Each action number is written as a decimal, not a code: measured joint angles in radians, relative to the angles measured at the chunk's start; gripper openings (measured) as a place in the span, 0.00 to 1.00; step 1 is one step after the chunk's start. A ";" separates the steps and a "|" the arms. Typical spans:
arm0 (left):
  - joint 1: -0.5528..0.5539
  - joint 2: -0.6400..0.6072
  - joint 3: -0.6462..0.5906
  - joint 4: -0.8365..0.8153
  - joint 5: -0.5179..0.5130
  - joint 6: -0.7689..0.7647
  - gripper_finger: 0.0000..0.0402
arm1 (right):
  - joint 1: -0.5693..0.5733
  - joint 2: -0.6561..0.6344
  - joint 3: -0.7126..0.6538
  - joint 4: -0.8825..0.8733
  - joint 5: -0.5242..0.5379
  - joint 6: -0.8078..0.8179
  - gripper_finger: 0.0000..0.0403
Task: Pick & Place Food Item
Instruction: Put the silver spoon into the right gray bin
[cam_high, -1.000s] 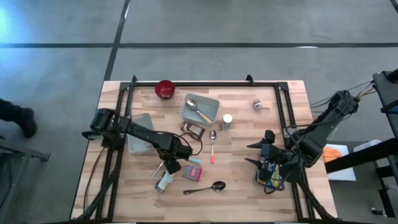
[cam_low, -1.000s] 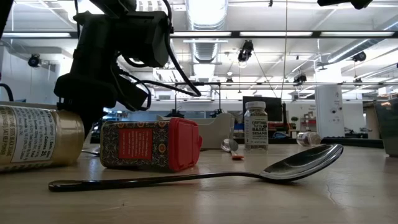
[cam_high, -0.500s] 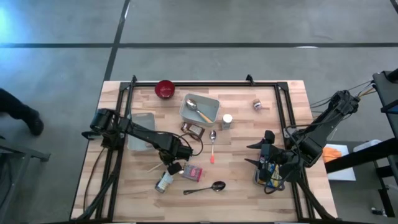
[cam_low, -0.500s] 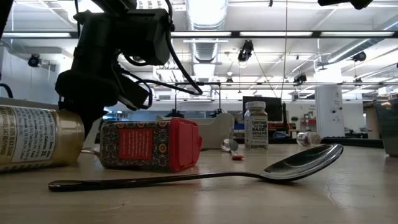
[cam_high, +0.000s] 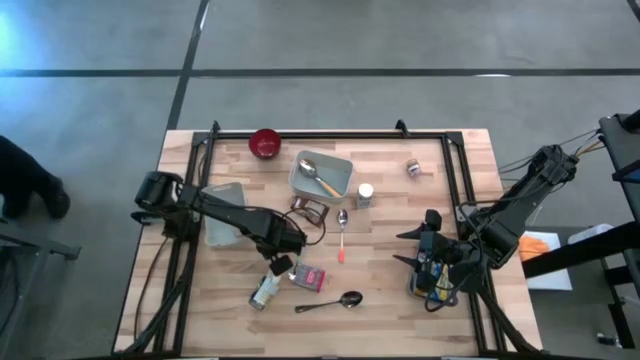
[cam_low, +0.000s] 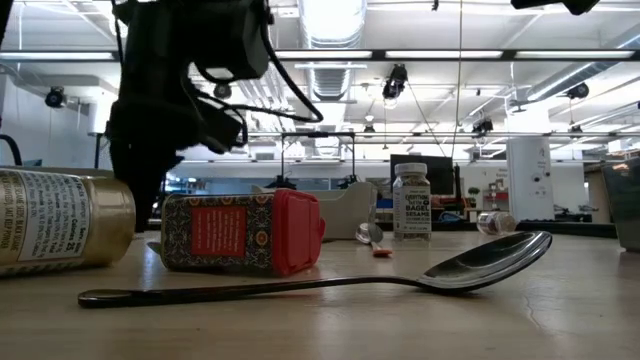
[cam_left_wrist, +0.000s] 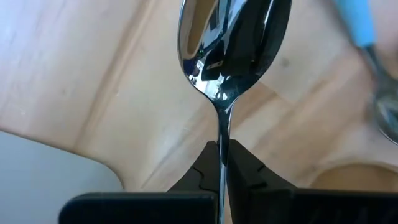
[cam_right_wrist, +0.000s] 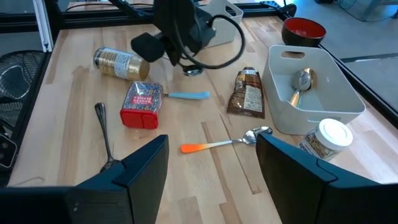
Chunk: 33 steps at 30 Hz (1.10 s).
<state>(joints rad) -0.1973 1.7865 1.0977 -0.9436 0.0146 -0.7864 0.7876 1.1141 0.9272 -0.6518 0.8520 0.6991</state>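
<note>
**Desk:** What have you got in hand?

**Me:** My left gripper (cam_high: 283, 262) is over the middle-left of the table, between the grey tray (cam_high: 225, 215) and the red tin (cam_high: 310, 278). Its fingers are clamped together on the thin handle of a metal spoon (cam_left_wrist: 231, 43). That's cutlery rather than food, so I'm only telling you what I see. The right gripper (cam_high: 412, 247) is parked at the right side, with its fingers apart and nothing between them.

**Desk:** How do you expect the spoon to handle?

**Me:** I'd say it's light and rigid, so it won't bend or crush. But it's polished and narrow, and the handle is a slim bar between two flat pads. My guess is it could swivel or slide if I swing quickly. The grip sits on the neck just behind the bowl, which keeps the heavy end close. I'd leave the hold there.

**Desk:** Which way does it point?

**Me:** Its long axis runs crosswise to the fingers. The bowl sticks out to one side, hollow side facing my wrist camera, and the rest of the handle is hidden behind the fingers. I can't tell from here whether the bowl is clear of the wood.

**Desk:** Anything close by?

**Me:** There's a blue-handled utensil (cam_right_wrist: 186, 95) beside the red tin and a jar (cam_high: 265, 292) on its side nearer the front edge. The white tub (cam_high: 322, 178) sits further back.
</note>
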 joint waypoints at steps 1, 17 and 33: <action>0.000 -0.008 0.000 0.000 0.000 0.000 0.00 | 0.000 0.000 0.000 0.000 0.000 0.000 0.60; 0.001 -0.191 0.002 0.036 -0.093 -0.044 0.00 | 0.000 0.000 0.000 0.002 -0.020 -0.001 0.60; 0.062 -0.312 0.003 0.276 -0.141 -0.070 0.00 | 0.000 0.000 0.000 0.005 -0.019 -0.004 0.60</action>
<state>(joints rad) -0.1352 1.4746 1.1011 -0.6675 -0.1267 -0.8562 0.7872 1.1145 0.9272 -0.6472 0.8332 0.6949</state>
